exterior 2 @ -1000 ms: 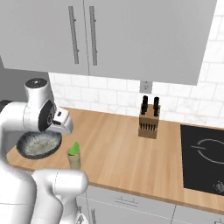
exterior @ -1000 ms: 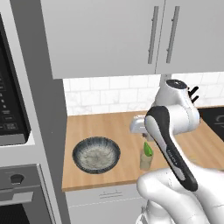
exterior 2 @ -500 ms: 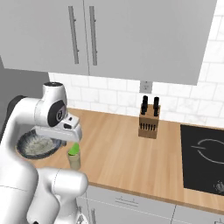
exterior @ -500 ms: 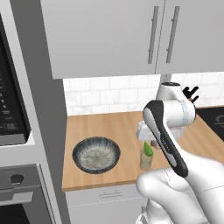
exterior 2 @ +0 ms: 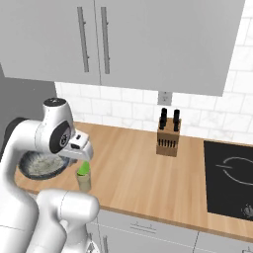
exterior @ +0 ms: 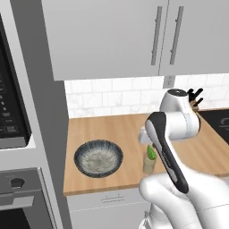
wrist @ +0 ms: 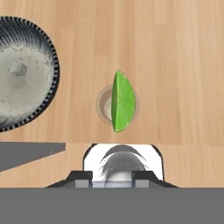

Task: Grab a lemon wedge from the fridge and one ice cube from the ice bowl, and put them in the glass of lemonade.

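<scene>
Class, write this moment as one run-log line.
stage: wedge delivery | lemon wedge: over glass | bowl: beside glass | gripper: above glass

Warm matt wood grain across the counter, in even planks. Beside it, glossy white wall tiles with faint grey marbling. Smooth flat grey cupboard fronts above, with brushed metal bar handles. Speckled dark ceramic on the bowl rim, ribbed outside, pale and slightly rough-looking inside. Clear smooth glass next to the bowl, topped by a waxy, smooth green wedge. Plain wooden knife block with black matt handles. Glossy black hob at the counter's end.
</scene>
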Motion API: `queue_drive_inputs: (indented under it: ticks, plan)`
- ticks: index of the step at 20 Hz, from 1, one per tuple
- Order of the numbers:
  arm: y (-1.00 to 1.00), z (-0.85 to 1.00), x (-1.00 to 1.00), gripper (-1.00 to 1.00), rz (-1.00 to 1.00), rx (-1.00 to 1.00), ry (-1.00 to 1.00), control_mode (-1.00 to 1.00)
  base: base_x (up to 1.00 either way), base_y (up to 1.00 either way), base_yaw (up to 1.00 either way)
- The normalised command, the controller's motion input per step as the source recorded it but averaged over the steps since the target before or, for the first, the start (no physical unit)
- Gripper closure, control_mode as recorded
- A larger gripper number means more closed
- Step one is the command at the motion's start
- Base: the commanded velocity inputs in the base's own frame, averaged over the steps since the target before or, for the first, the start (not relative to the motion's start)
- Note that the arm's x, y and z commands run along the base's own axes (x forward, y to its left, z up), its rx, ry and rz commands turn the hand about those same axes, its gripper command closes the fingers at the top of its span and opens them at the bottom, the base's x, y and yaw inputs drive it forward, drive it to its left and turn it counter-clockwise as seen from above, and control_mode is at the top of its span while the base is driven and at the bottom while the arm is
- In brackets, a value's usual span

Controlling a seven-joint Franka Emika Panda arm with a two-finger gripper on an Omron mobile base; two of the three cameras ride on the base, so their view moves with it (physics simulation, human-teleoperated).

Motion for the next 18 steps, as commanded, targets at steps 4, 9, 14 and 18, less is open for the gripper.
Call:
queue_drive_inputs:
  ticks: [4,9,14,18]
  plan:
    - [0.02,-0.13,0.44,1.00,-0.02,-0.05,-0.01,-1.00,0.00,0.00,0.00]
    - [0.01,0.00,0.17,1.00,0.00,-0.02,0.04,-1.00,0.00,0.00,0.00]
    - [0.00,-0.02,0.01,1.00,-0.01,0.00,0.00,-1.00,0.00,0.00,0.00]
    - [0.00,-0.03,0.00,1.00,0.00,0.00,0.00,-1.00,0.00,0.00,0.00]
